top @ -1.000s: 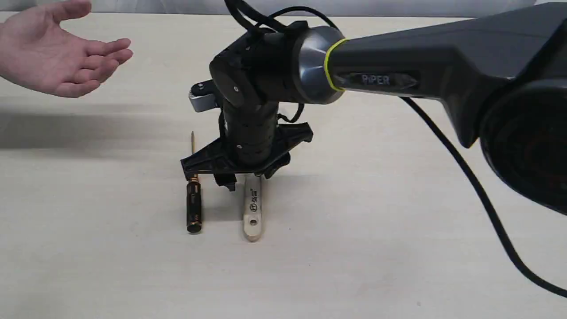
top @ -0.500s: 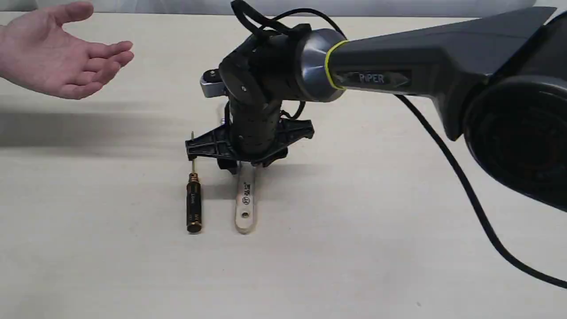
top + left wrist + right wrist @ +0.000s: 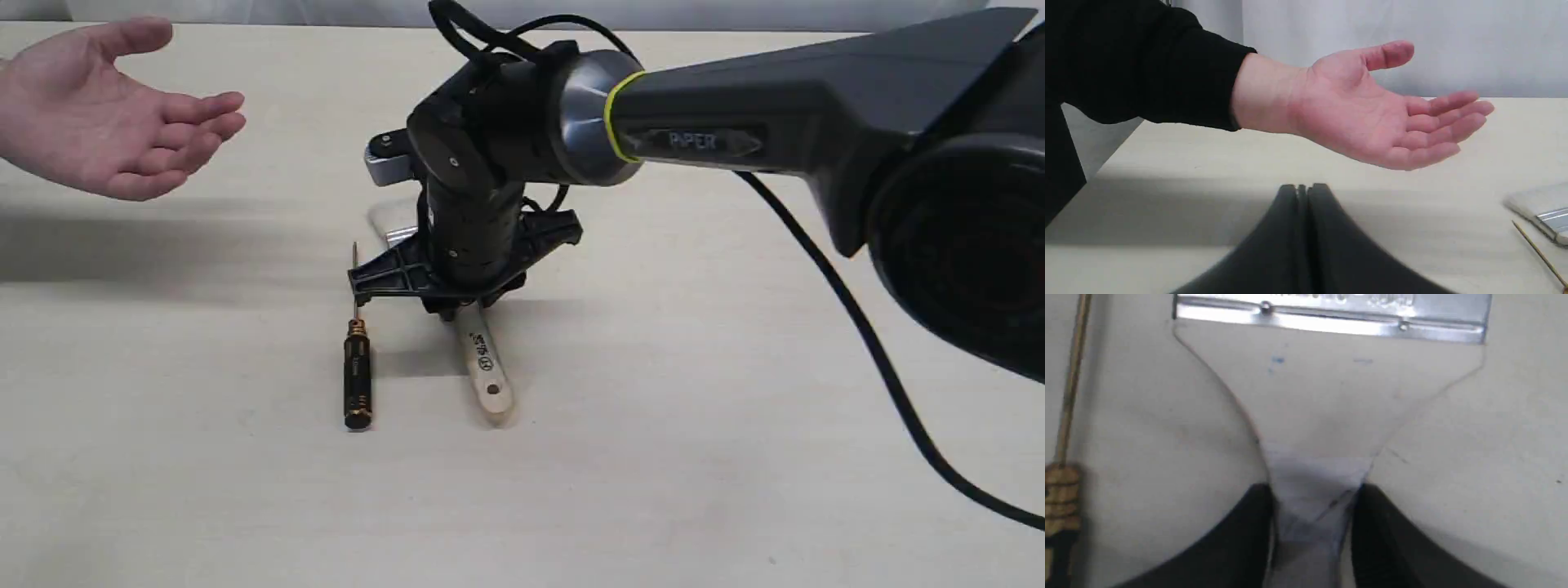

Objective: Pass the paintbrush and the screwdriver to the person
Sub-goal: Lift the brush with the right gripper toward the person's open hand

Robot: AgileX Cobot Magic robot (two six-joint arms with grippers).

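Well, the one word I can read stands on the right arm (image 3: 784,122): "PIPER", in pale letters on the dark casing just past a yellow ring. That arm reaches in from the right of the exterior view. Its right gripper (image 3: 449,309) points down at the table (image 3: 653,457) and pinches the paintbrush (image 3: 487,371) at the narrow neck of its handle.

The right wrist view shows the black fingers (image 3: 1241,531) tight against both sides of the pale wood below the silver ferrule (image 3: 1331,312). The ferrule carries stamped lettering, too blurred to read.

A black printed mark sits on the light handle above its hole, and I cannot make out its characters either. The handle slants away from the screwdriver (image 3: 357,376), which lies flat on the table just beside it, black handle toward the near edge, thin gold shaft pointing away. Whether the brush is clear of the table I cannot tell.

Over at the far left the person's hand (image 3: 106,114) hovers above the table, palm up, fingers open and slightly curled, holding nothing, well apart from both tools. A black sleeve (image 3: 1147,69) covers the forearm.

In the left wrist view the left gripper (image 3: 1302,192) has its fingers pressed together with nothing between them, below that open palm.
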